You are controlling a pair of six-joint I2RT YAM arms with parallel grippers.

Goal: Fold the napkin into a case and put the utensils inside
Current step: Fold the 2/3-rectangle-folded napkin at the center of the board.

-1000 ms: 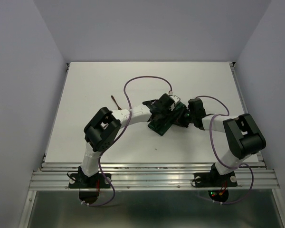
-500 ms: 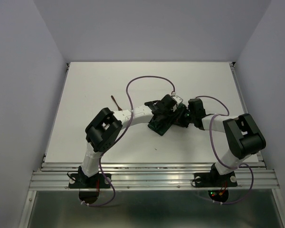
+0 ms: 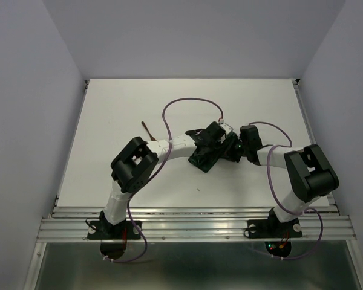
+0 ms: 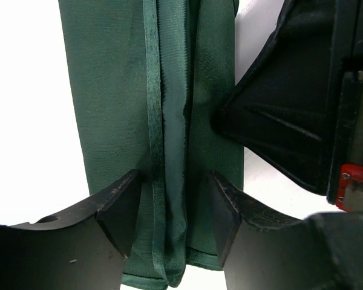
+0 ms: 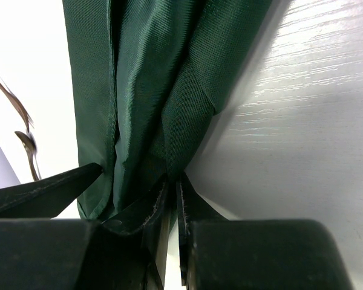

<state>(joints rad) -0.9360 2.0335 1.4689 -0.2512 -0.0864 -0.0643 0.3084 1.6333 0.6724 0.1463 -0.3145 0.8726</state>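
The dark green napkin [image 3: 201, 162] lies folded into a narrow strip in the middle of the table. My left gripper [image 4: 172, 211] is open, its fingers [image 4: 122, 204] standing either side of the strip's raised middle fold [image 4: 169, 133]. My right gripper [image 5: 172, 184] is shut on a fold at the napkin's edge [image 5: 187, 103]. In the top view the two grippers, left [image 3: 213, 144] and right [image 3: 233, 150], meet over the napkin's middle. A slim brown wooden utensil [image 3: 146, 128] lies on the table left of the napkin. Two thin brown pieces [image 5: 24, 142] show in the right wrist view; which is fork or spoon I cannot tell.
The white table [image 3: 121, 109] is boxed in by pale walls on three sides, with a metal rail [image 3: 193, 220] along the near edge. Purple cables [image 3: 187, 103] loop above both arms. The right gripper's black body [image 4: 290, 109] stands close beside the left fingers.
The left wrist has shifted a little to the right, towards the right gripper, over the napkin. The right arm has stayed put.
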